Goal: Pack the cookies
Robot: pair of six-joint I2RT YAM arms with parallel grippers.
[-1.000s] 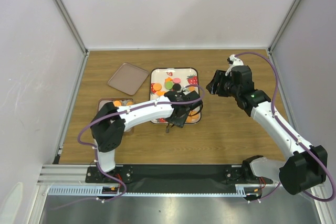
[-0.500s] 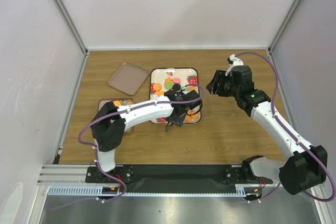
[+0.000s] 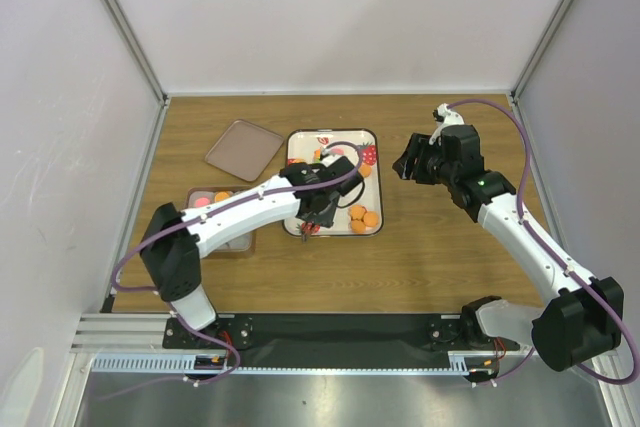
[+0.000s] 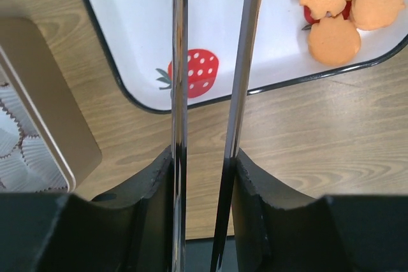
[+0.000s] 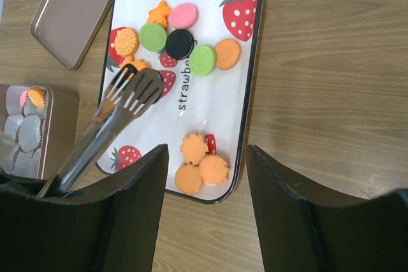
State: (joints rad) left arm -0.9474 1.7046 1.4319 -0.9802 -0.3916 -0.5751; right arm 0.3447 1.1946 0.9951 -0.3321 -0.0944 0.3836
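Several cookies lie on the strawberry tray: pink, green, black and orange discs at its far end, and three orange ones at its near right corner, also in the left wrist view. My left gripper is shut on metal tongs, whose tips hover over the tray's left middle. I cannot tell if the tips hold anything. My right gripper is open and empty, above the table right of the tray.
A brown box with white paper cups stands left of the tray, holding a pink cookie and an orange one. Its lid lies upside down at the back left. Walls enclose the table on three sides.
My left arm has swung left and its gripper has moved a little back and left with the tongs, uncovering the three orange cookies. The right arm has not moved.
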